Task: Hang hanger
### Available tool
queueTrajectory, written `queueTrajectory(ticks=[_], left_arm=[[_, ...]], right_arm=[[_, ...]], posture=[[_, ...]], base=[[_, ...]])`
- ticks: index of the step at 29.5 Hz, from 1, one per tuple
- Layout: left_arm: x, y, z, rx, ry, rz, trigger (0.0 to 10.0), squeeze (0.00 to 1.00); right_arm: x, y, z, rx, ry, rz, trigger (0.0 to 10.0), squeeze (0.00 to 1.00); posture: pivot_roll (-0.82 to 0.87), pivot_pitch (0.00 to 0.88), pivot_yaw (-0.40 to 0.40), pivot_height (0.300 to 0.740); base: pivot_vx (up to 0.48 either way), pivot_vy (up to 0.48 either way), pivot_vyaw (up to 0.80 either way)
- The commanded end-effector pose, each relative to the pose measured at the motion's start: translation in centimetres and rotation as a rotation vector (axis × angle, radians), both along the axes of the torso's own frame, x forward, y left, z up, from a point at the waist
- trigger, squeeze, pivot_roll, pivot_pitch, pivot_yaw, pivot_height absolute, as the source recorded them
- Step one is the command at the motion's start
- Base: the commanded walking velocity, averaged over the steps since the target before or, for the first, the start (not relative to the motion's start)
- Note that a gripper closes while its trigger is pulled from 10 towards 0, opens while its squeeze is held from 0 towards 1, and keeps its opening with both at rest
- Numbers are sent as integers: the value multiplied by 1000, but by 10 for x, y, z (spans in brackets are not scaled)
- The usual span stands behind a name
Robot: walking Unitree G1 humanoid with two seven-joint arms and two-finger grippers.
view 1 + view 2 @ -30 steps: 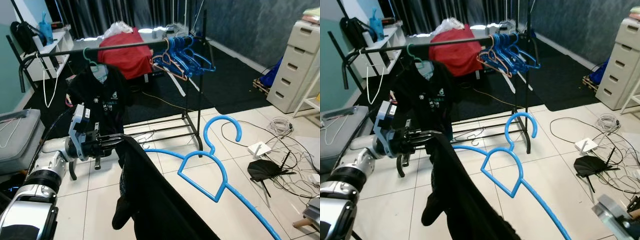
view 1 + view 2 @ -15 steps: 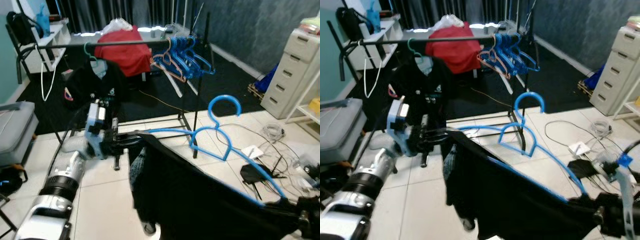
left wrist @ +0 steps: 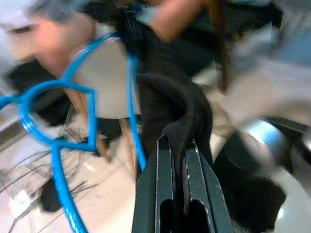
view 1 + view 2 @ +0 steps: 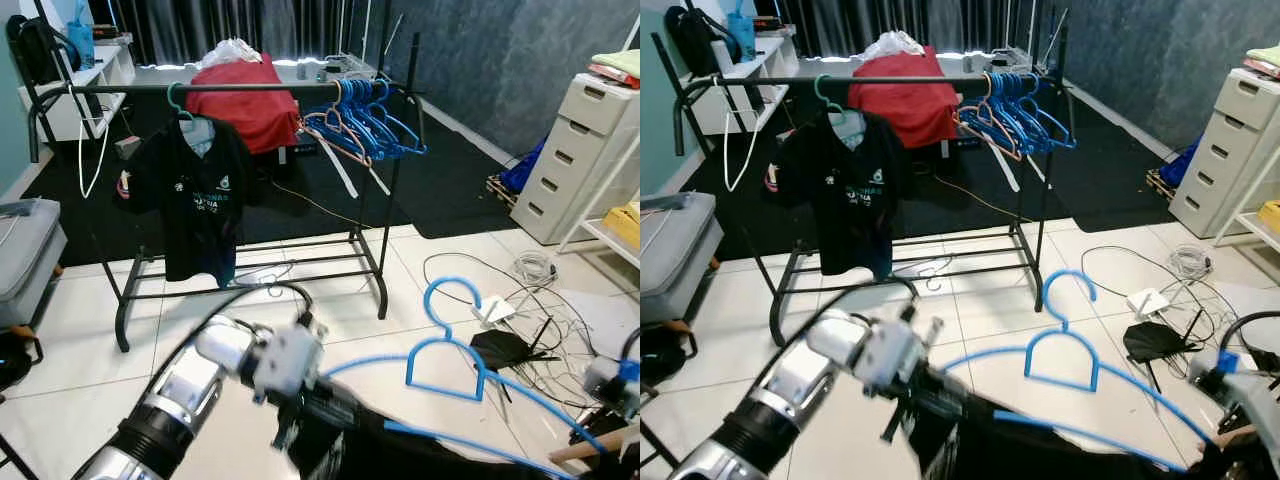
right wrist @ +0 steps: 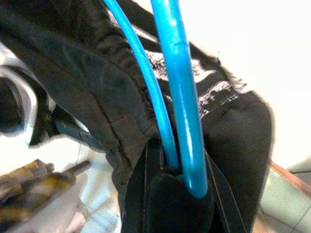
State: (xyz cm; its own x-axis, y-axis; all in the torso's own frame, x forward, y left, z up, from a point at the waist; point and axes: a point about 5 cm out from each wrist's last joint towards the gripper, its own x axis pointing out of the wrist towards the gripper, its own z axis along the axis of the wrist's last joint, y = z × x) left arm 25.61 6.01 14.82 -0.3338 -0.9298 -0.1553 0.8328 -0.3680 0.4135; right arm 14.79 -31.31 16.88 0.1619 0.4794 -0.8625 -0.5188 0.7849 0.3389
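Lowered blue hanger (image 4: 445, 355), left tool (image 3: 176, 145) gripping garment (image 3: 187, 104)

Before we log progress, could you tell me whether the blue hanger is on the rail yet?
Not yet: the blue hanger is low over the floor, clear of the rail, gripped by the right gripper.

Glossy blue plastic hanger (image 4: 446, 352), matt black cloth garment (image 5: 116, 92), glossy floor tiles (image 4: 70, 330).

One clothes rack (image 4: 250, 88), one held blue hanger (image 4: 445, 350), two black garments (image 4: 195, 205).
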Motion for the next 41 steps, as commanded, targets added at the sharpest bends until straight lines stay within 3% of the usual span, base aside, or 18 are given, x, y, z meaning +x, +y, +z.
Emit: queueTrajectory(ticks=[1, 5, 6, 8, 9, 19, 21, 23, 26, 30, 31, 32, 33, 35, 37, 38, 39, 41], left_arm=[[-5, -13, 9, -44, -55, -34, 10000, 0], [-3, -16, 12, -42, -96, 14, 10000, 0], [3, -18, 20, -85, -78, 98, 10000, 604], [3, -18, 20, -85, -78, 98, 10000, 604], [7, -18, 27, -120, -71, 154, 10000, 1000], [20, -9, 40, -170, -124, 268, 10000, 1000], [31, 3, 59, -269, -142, 365, 10000, 1000], [31, 3, 59, -269, -142, 365, 10000, 1000], [38, 11, 69, -367, -130, 456, 10000, 1000], [39, 13, 72, -406, -116, 498, 10000, 1000], [40, 15, 76, -495, -67, 562, 10000, 824], [40, 15, 76, -495, -67, 562, 10000, 824], [41, 16, 80, -576, -6, 614, 10000, 608], [41, 16, 80, -576, -6, 614, 10000, 608], [41, 17, 83, -706, 152, 667, 10000, 310], [41, 17, 83, -706, 152, 667, 10000, 310], [40, 14, 81, -718, 240, 669, 10000, 137], [40, 14, 81, -718, 240, 669, 10000, 137]], right_arm=[[0, 6, -1, -10, -3, 53, 10000, 0], [5, 6, -7, -59, -31, 99, 10000, 0], [11, 8, -9, -64, -89, 118, 10000, 0], [11, 8, -9, -64, -89, 118, 10000, 0], [17, 11, -9, -48, -137, 118, 10000, 0], [28, 22, -11, -12, -261, 129, 10000, 0], [48, 21, -12, -127, -463, 132, 10000, 0], [48, 21, -12, -127, -463, 132, 10000, 0], [72, 23, -8, -256, -665, 112, 10000, 0], [83, 26, -5, -306, -757, 87, 10000, 0], [97, 30, 0, -400, -876, 87, 10000, 0], [97, 30, 0, -400, -876, 87, 10000, 0], [106, 34, 5, -483, -979, 112, 10000, 0], [106, 34, 5, -483, -979, 112, 10000, 0], [118, 43, 10, -647, -1116, 242, 10000, 0], [118, 43, 10, -647, -1116, 242, 10000, 0], [122, 48, 12, -698, -1173, 298, 10000, 0], [122, 48, 12, -698, -1173, 298, 10000, 0]], posture=[[-288, 0, -63, 740], [-281, 0, -65, 740], [-278, 0, -60, 740], [-278, 0, -60, 740], [-273, 0, -54, 740], [-271, 0, -36, 740], [-268, 0, -16, 740], [-268, 0, -16, 740], [-265, 0, -6, 740], [-264, 0, -2, 740], [-257, 0, 18, 740], [-257, 0, 18, 740], [-257, 0, 20, 740], [-257, 0, 20, 740], [-250, 0, 37, 740], [-250, 0, 37, 740], [-243, 0, 39, 740], [-243, 0, 39, 740]], base=[[0, 0, 0], [0, 0, 0], [0, 0, 0], [0, 0, 0], [0, 0, 0], [0, 0, 0], [0, 0, 0], [0, 0, 0], [0, 0, 0], [0, 0, 0], [0, 0, 0], [0, 0, 0], [0, 0, 0], [0, 0, 0], [0, 0, 0], [0, 0, 0], [0, 0, 0], [0, 0, 0]])
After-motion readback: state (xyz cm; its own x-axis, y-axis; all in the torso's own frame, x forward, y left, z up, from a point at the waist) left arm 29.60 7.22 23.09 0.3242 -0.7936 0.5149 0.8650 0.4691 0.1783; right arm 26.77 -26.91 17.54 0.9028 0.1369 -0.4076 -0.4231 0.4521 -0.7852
